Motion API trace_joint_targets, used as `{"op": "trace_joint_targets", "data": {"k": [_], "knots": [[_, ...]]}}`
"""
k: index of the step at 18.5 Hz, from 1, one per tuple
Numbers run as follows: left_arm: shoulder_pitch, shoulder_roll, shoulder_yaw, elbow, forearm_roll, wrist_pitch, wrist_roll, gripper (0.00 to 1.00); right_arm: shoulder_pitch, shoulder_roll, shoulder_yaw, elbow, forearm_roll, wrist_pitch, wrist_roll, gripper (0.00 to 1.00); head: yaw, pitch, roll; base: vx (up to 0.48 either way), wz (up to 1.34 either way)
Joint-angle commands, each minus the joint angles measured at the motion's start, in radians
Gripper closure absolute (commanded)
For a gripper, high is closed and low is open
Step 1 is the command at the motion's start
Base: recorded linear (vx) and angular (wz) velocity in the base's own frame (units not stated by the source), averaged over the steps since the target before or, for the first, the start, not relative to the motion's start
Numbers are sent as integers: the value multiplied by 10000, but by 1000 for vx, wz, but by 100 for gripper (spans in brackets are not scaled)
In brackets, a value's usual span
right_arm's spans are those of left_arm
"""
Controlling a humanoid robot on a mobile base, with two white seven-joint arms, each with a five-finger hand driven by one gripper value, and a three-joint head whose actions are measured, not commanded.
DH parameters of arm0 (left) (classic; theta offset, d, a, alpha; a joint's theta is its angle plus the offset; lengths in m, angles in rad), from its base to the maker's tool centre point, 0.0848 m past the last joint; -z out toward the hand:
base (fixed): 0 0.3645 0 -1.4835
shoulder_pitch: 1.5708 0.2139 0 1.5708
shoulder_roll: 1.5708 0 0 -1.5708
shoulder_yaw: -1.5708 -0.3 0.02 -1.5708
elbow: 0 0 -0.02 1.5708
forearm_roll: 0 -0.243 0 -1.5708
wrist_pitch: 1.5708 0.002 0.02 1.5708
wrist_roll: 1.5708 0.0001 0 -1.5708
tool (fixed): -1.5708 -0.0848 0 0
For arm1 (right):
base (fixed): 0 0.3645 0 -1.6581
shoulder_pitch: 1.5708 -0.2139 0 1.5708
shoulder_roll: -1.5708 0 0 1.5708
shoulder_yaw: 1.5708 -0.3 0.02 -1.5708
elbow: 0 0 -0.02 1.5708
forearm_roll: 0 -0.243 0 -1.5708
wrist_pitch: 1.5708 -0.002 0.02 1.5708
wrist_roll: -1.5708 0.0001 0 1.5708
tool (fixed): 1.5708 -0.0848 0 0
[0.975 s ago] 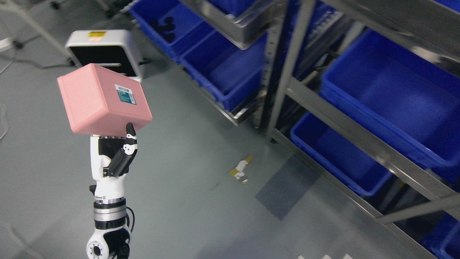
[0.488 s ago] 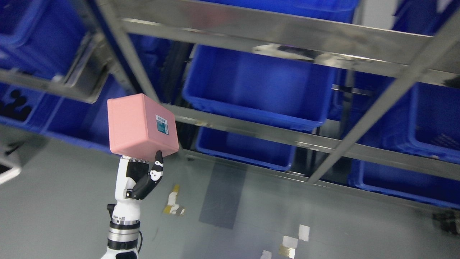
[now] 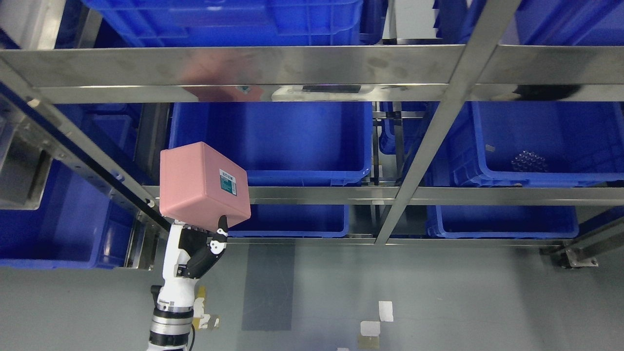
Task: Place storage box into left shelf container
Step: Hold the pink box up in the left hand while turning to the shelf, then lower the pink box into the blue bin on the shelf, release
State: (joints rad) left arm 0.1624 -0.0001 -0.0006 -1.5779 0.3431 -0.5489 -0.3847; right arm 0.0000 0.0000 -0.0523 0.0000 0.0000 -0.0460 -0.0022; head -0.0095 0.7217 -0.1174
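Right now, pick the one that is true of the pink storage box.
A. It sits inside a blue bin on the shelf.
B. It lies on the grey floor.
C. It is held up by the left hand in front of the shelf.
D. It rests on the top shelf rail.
C: the pink storage box sits gripped atop the left hand, raised in front of the shelf and outside the blue bin behind it.
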Motion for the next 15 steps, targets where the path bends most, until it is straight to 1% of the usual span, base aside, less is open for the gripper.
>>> {"op": "trace_joint_targets", "data": {"k": [1, 3, 5, 8, 10, 11, 13, 15], "knots": [[-426, 323, 4, 485, -25, 700, -4, 93, -46, -175, 2, -175, -215, -46, 7, 0, 0, 0, 0, 48, -248], [-947, 399, 82, 683, -25, 1374, -4, 93, -46, -175, 2, -175, -215, -31, 7, 0, 0, 0, 0, 35, -141], [-1682, 674, 67, 1081, -25, 2035, -19, 92, -31, -175, 2, -175, -215, -31, -8, 0, 0, 0, 0, 15, -63], [-3137, 1211, -25, 2122, -87, 2786, -309, 92, -31, -175, 2, -175, -215, -31, 7, 0, 0, 0, 0, -2, 7], [-3998, 1335, -56, 2859, -208, 3720, -509, 91, -46, -175, 2, -175, -215, -31, 7, 0, 0, 0, 0, -7, 27], [-4594, 1396, -56, 3349, -832, 4119, -662, 91, -31, -175, 2, -175, -215, -31, -8, 0, 0, -1, 0, -8, 33], [-5623, 1397, -117, 4148, -2304, 4231, -1319, 91, -46, -175, 2, -175, -215, -31, -8, 0, 0, -1, 0, -7, 30], [-6315, 1397, -453, 4869, -3714, 4246, -2208, 90, -31, -175, 2, -175, -215, -31, 7, 0, 0, -1, 0, -4, 11]]}}
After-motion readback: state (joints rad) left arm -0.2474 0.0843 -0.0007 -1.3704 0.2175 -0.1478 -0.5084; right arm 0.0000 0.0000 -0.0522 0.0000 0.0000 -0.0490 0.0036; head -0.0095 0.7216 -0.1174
